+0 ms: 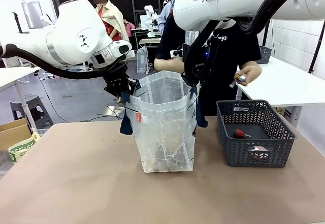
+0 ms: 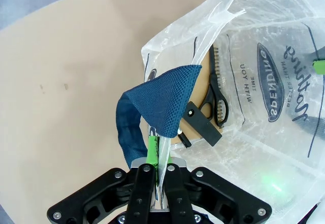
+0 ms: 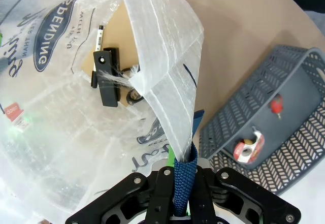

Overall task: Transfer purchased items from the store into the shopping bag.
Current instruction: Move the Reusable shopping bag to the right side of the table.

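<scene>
Left end effector (image 2: 158, 154): closing tight on the rim and navy woven strap (image 2: 162, 102) of the translucent whitish plastic shopping bag (image 1: 165, 127).
Right end effector (image 3: 182, 176): pinching the opposite navy strap (image 3: 184, 158) and holding the bag open, upright on the tan table (image 1: 76, 183).
Black scissors (image 2: 212, 82): lying inside the bag.
Dark grey lattice plastic basket (image 1: 254, 155): standing just beside the bag and holding a small red item (image 1: 238, 132).
Person's hand (image 1: 249, 73): holding a small yellowish item beyond the basket.
</scene>
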Robot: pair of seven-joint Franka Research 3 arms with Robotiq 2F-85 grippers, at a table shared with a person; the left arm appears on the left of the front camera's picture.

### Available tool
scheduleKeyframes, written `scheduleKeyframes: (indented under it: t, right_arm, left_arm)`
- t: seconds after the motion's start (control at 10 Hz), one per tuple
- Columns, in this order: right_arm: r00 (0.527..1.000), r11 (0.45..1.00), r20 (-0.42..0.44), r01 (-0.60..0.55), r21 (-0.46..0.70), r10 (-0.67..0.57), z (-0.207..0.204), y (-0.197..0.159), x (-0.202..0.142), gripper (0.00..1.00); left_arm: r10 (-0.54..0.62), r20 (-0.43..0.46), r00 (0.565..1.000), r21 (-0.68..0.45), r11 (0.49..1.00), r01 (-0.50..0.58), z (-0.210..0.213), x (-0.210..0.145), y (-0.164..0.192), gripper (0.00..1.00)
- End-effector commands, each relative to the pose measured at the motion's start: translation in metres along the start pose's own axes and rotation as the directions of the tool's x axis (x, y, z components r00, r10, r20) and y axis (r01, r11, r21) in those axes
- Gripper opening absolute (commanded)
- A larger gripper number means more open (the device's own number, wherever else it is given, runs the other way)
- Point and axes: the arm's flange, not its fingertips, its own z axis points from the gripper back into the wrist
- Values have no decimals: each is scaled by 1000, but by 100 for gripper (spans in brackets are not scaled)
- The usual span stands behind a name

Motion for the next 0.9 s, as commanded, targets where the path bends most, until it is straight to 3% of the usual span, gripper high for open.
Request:
scheduleKeyframes:
  t: [0.0, 0.8]
  right_arm:
    - [1000, 1000, 3, 1, -6, -1, 1, -1, 0, 0]
    - [1000, 1000, 3, 1, -6, -1, 1, -1, 0, 0]
  left_arm:
    - [3, 3, 1000, 0, 1000, -3, 1, 0, 2, 0]
    - [3, 3, 1000, 0, 1000, -3, 1, 0, 2, 0]
